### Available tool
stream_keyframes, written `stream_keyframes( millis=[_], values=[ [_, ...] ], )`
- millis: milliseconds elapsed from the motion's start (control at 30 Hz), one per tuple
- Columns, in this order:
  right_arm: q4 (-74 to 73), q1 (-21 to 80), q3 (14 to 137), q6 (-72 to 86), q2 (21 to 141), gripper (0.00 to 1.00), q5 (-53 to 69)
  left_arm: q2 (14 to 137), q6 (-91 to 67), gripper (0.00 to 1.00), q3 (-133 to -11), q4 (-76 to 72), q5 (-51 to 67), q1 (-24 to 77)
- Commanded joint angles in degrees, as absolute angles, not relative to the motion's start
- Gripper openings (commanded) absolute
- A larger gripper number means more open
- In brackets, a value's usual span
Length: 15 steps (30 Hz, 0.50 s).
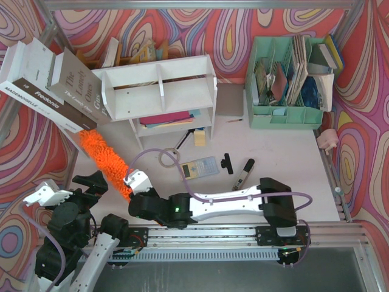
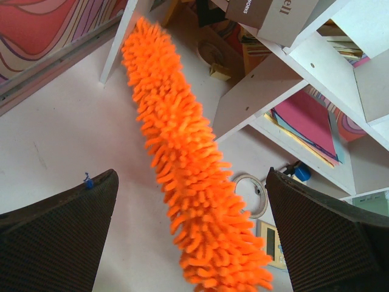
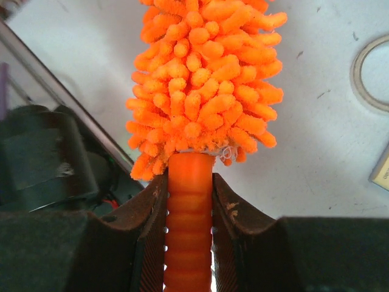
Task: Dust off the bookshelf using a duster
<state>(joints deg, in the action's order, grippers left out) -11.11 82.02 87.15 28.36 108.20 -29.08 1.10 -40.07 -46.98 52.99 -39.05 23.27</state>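
The orange fluffy duster (image 1: 104, 157) slants from the near left of the table up toward the left end of the white bookshelf (image 1: 159, 90). My right gripper (image 1: 135, 184) is shut on its ribbed orange handle (image 3: 188, 213), just below the fluffy head (image 3: 203, 79). In the right wrist view the right gripper (image 3: 188, 182) has a finger pressed on each side of the handle. My left gripper (image 1: 91, 182) stands wide open just left of the duster. In the left wrist view the duster (image 2: 182, 152) runs ahead of the left gripper (image 2: 193, 240), touching neither finger, and the bookshelf (image 2: 255, 97) lies beyond.
Large books (image 1: 55, 85) sit on top of the shelf's left end, above the duster's tip. A mint green organizer (image 1: 285, 112) stands at the back right. A small meter (image 1: 199, 167), a tape ring (image 1: 167, 158), a black clip (image 1: 226, 161) and a marker (image 1: 243, 173) lie mid-table.
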Motion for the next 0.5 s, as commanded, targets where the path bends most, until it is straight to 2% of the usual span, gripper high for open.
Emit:
stream_keyframes(
  millis=[0,467],
  values=[
    [-12.4,80.4,89.2,29.3,113.4,0.00,-27.3,0.3,-39.6,0.98,-46.5,52.3,-39.5,23.6],
    [-2.1,80.0,92.5,19.2,105.7,0.00,-33.7,0.3,-39.4,0.98,-46.4,52.2,-39.4,23.6]
  ],
)
